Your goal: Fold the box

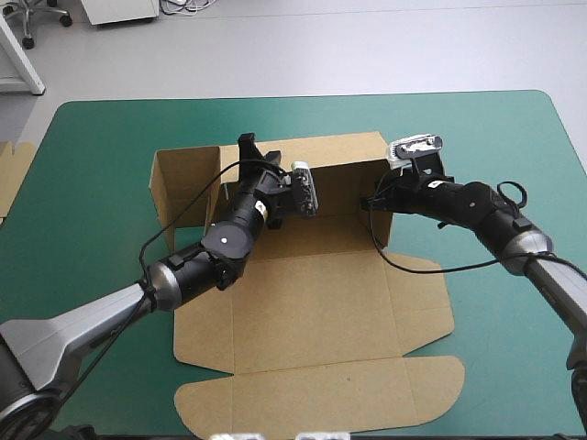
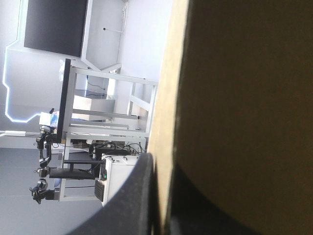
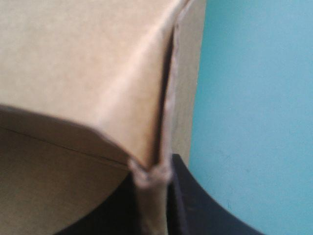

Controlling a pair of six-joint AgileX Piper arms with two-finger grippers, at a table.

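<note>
The brown box lies in the middle of the teal-green table, its base and lid flaps flat and its back wall raised. A left side wall also stands up. My left gripper is at the top edge of the back wall. In the left wrist view the board runs between its black fingers, so my left gripper is shut on it. My right gripper is at the back right corner. In the right wrist view its two fingers pinch a doubled board edge; my right gripper is shut.
An edge of more brown board shows at the table's left edge. The lid reaches close to the near table edge. Bare teal-green cover lies to the right of the box.
</note>
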